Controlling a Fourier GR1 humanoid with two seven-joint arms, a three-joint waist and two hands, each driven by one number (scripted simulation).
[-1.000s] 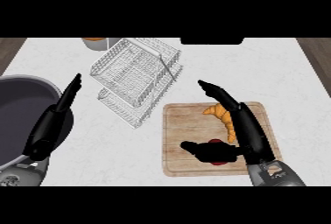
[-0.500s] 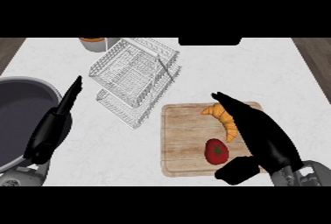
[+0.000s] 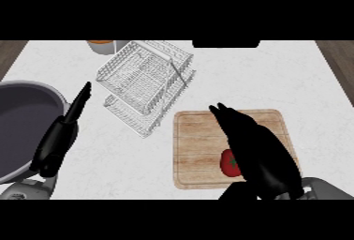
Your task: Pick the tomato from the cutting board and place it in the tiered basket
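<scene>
On the wooden cutting board (image 3: 197, 154) lies the red tomato (image 3: 231, 163), its right side hidden under the right hand (image 3: 252, 145), which stretches over the board with fingers straight and together, not curled round the tomato. Left of the board stands the wire tiered basket (image 3: 145, 79). Farther left, the left hand (image 3: 62, 133) is held with fingers together beside a grey pot (image 3: 17, 126).

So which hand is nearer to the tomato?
Right. The right hand hovers over the tomato on the cutting board; the left hand stays far left, beside the pot.
</scene>
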